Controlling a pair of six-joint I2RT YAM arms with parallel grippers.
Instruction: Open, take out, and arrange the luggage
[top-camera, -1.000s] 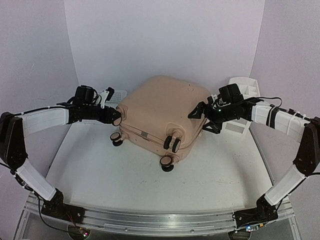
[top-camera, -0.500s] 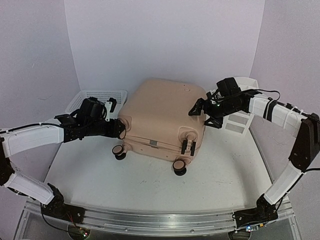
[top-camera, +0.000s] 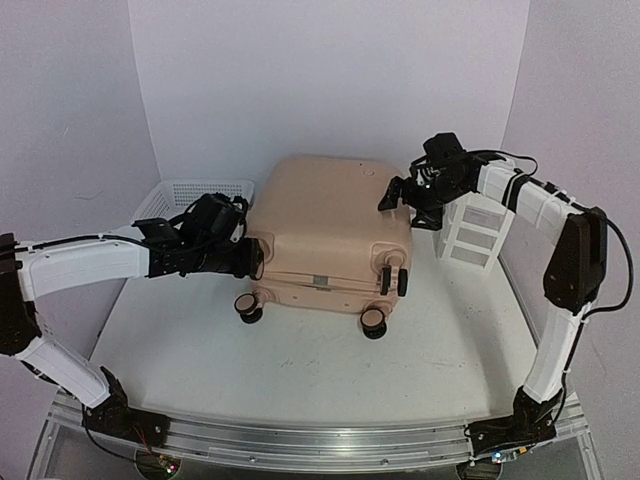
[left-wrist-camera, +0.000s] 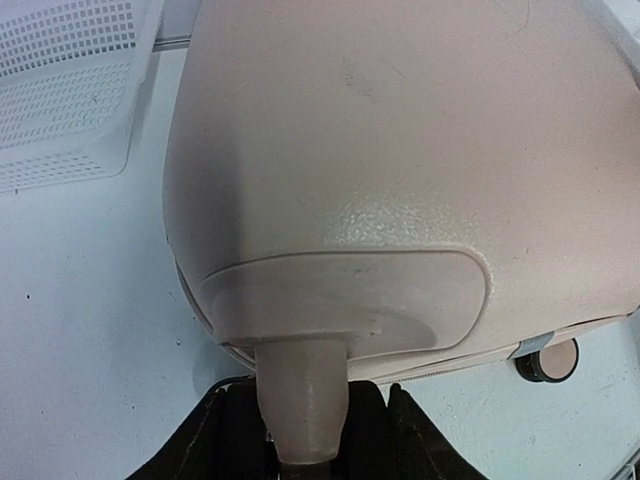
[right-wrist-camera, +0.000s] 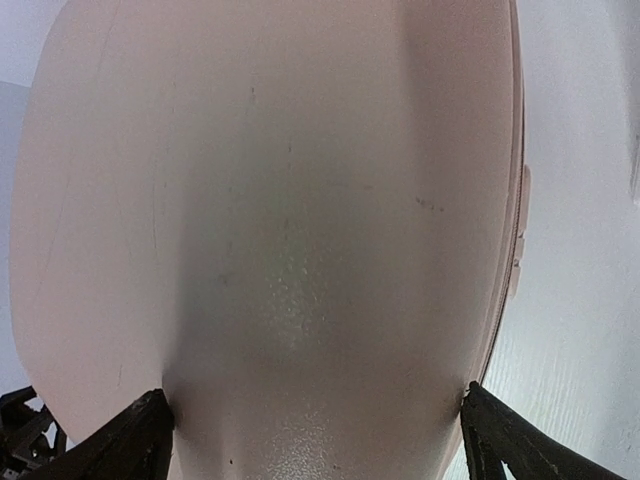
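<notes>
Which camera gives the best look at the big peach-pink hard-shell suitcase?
The top external view: the whole peach-pink hard-shell suitcase shows there, closed, its wheels toward the camera. The left wrist view shows only one rounded corner and part of the side; the right wrist view only a close stretch of shell.

White table (top-camera: 300, 360), evenly and softly lit. Behind the table, plain pale-lilac back wall (top-camera: 330, 80). Left of the table, matching side wall (top-camera: 60, 100); right of it, another (top-camera: 590, 80). Along the table's near edge, aluminium rail (top-camera: 300, 440).
</notes>
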